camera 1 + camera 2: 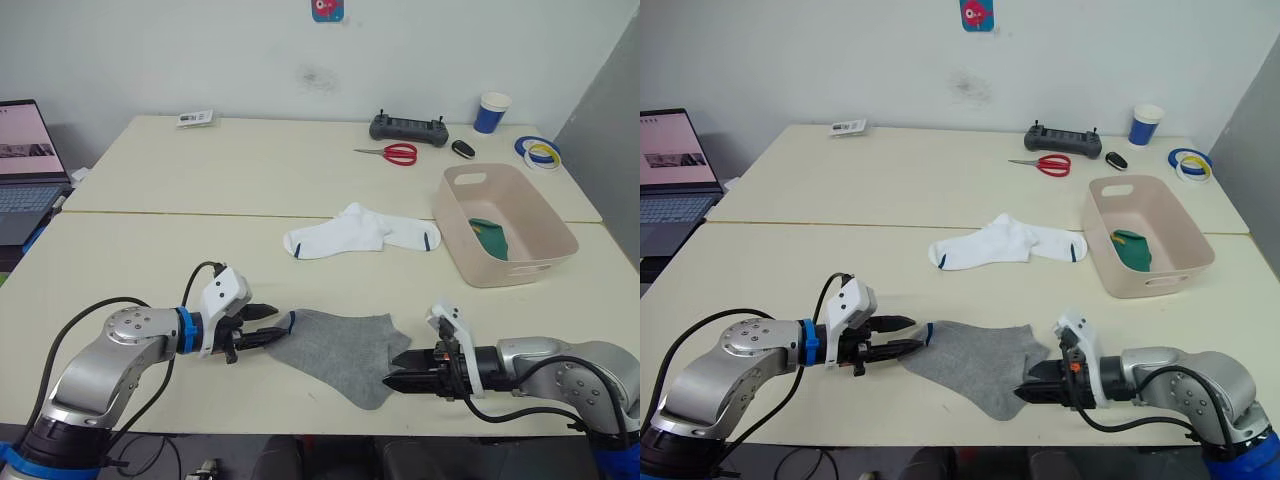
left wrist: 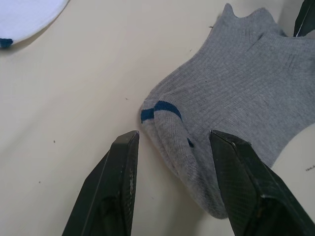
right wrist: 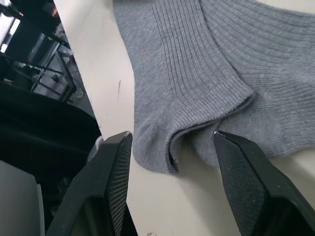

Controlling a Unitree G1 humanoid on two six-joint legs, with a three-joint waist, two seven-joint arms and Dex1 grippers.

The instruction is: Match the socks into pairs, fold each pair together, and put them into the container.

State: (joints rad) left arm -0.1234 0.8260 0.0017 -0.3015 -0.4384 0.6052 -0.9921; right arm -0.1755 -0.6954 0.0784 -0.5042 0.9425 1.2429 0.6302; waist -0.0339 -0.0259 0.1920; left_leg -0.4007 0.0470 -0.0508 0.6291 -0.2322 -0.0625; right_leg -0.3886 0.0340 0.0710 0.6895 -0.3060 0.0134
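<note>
Socks first: the grey pair [image 1: 345,352] lies flat on the near part of the surface [image 1: 150,240], one sock stacked on the other as far as I can tell, toe end toward the left arm and cuff end toward the right. It's ribbed knit, light and floppy, so I'd guess it'll sag and bunch the second it's lifted, and won't slide much on the tabletop. Best bet is pinching the very ends through both layers, the toe with the small blue mark [image 2: 161,108] on one side and the cuff edge on the other, then folding one end over.

The left gripper [image 1: 262,334] is spread, fingers straddling the toe end, not clamped yet. The right gripper [image 1: 399,371] is also spread, with the cuff corner sitting between its fingers, nothing pinched.

Looks-wise: mid grey, fine ribbing, a tiny dark speck near the toe. The white pair [image 1: 358,231] with dark tips lies mid-surface, just beside the pink tub [image 1: 548,240], and something dark green [image 1: 491,238] is already inside it.
</note>
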